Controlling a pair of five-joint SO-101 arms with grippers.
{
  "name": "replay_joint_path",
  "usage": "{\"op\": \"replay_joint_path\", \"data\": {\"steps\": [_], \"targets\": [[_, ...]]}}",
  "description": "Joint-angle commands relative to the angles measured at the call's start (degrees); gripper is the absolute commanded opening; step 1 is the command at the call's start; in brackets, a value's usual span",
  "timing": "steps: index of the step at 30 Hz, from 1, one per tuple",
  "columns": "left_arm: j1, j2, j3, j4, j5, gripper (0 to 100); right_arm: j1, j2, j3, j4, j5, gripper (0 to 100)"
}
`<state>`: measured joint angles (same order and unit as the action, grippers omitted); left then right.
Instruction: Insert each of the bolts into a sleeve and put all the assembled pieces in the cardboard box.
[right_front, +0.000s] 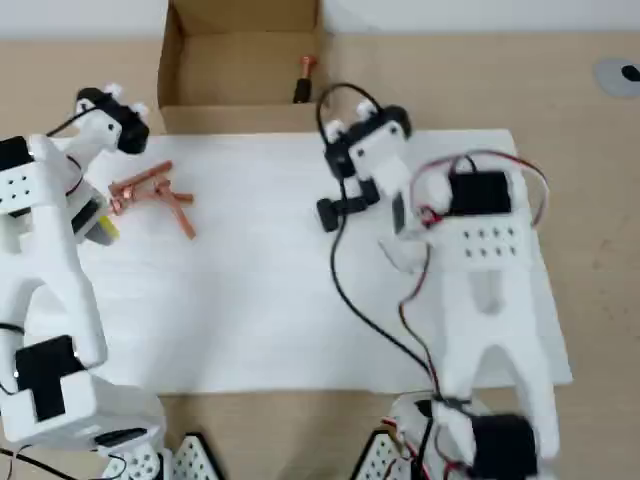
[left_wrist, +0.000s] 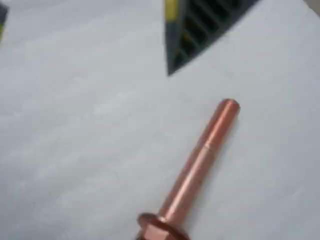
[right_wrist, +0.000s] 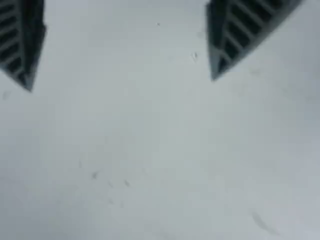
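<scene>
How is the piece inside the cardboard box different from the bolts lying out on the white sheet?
The piece carries a black sleeve on one end; the bolts are bare copper. The piece lies alone inside the cardboard box; the bolts lie in a loose cluster on the white sheet. Both show copper-coloured metal.

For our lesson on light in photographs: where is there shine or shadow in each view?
High view: even light, only soft shadows beside the white arms on the white sheet, no glare. Left wrist view: a pale streak of shine runs along the shank of the copper-coloured metal bolt. Right wrist view: the sheet is evenly lit, no hard shadow under the open right gripper.
</scene>
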<state>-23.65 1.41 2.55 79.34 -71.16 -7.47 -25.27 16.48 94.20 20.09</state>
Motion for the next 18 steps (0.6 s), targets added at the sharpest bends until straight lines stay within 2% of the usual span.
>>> {"op": "replay_joint_path", "data": {"steps": [1,10,14,18], "targets": [[-0.70,2.07,-2.29,-2.37,-5.54,24,2.51,-6.64,4.26,-2.90,2.37,26.8],[-1.05,13.05,-2.73,-10.37,-6.24,24,5.41,-10.33,18.77,-11.60,2.99,26.8],[-1.14,16.75,-2.73,-13.27,-6.33,24,-2.77,-7.25,22.55,-12.92,3.16,26.8],[-1.05,19.12,-2.73,-15.91,-6.42,24,-9.71,-1.89,18.51,-13.01,2.81,26.7]]}}
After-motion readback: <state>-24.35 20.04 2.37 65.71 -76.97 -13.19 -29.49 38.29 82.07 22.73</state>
